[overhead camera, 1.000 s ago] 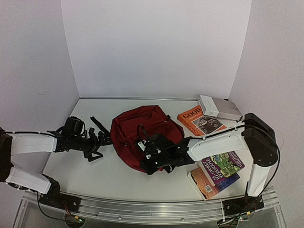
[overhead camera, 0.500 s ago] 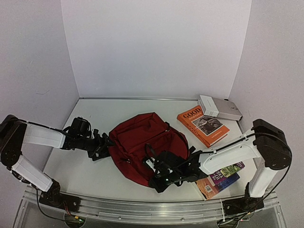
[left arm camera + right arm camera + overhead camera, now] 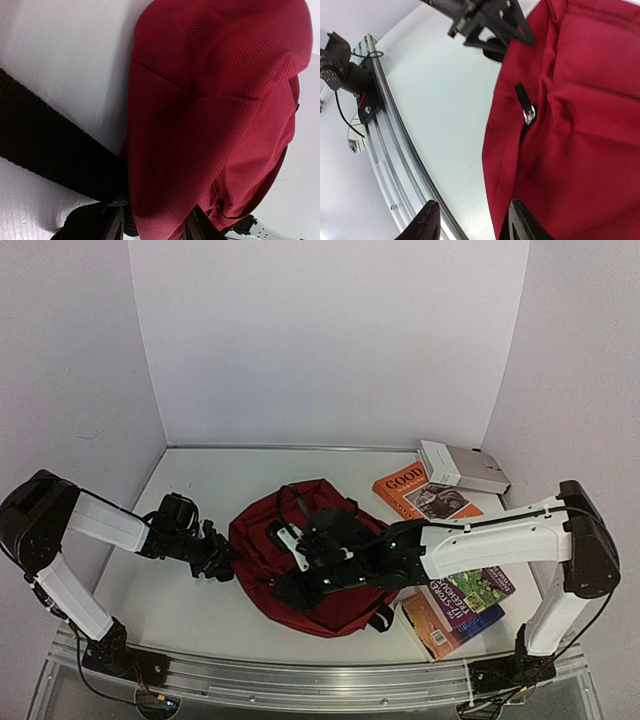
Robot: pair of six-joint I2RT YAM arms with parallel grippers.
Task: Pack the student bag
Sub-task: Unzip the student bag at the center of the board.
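The student bag (image 3: pixel 262 540), dark red with black straps, lies in the middle of the table. At its left edge my left gripper (image 3: pixel 222 558) has a fold of the red fabric (image 3: pixel 200 100) pinched between its fingers (image 3: pixel 155 226); a black strap (image 3: pixel 45 150) runs beside it. My right gripper (image 3: pixel 288 588) hovers over the bag's near left part. In its wrist view it (image 3: pixel 472 212) stands open, with the bag's edge (image 3: pixel 570 150) and bare table between the fingers. A zipper pull (image 3: pixel 527 114) lies just ahead of it.
An orange book (image 3: pixel 425 498) and a white box (image 3: pixel 462 467) lie at the back right. A colourful book (image 3: pixel 470 588) rests on another orange book (image 3: pixel 445 625) near the right arm's base. The metal rail (image 3: pixel 385 150) runs along the near edge.
The right gripper has opened, letting go of the bag, and moved up and left over it. The left gripper has closed on the bag's left edge. The bag has shifted.
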